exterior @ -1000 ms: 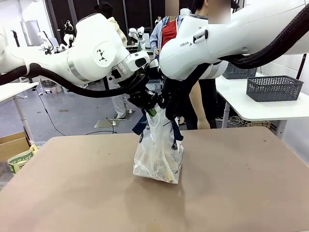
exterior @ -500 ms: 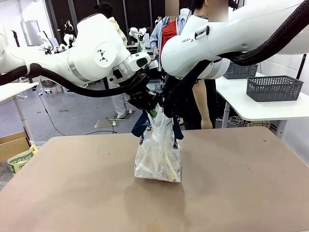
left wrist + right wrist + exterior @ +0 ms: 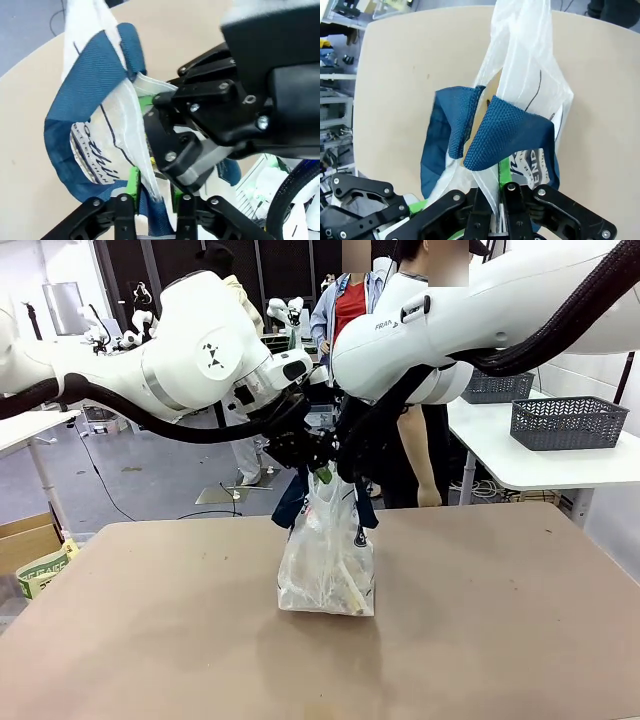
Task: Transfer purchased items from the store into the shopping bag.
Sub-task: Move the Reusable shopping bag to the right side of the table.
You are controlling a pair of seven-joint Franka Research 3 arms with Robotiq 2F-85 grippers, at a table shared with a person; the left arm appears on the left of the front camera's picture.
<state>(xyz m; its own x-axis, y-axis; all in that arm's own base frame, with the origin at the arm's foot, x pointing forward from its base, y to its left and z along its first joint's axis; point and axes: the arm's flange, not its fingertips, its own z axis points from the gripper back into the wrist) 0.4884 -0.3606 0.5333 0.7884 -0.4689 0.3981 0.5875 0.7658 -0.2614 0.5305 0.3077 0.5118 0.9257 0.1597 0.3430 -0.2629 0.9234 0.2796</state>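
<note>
Both grippers at the bag's mouth; bag stands mid-table.

Jaws of the right gripper (image 3: 495,194) are closed on the clear film of the shopping bag (image 3: 328,560) just under a navy handle (image 3: 507,132), probably to hold the mouth up. Jaws of the left gripper (image 3: 154,192) stand a little apart, with film and handle lying loosely between them. Both sit at the bag's 12 o'clock, arms entering from 9 and 3. The bag rests at the table (image 3: 500,620) centre. The purchased items (image 3: 345,598) lie in its bottom, so loading looks nearly done.

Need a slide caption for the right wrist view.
Right gripper, jaws shut on the shopping bag's rim, navy handles drooping over the tan table.
</note>
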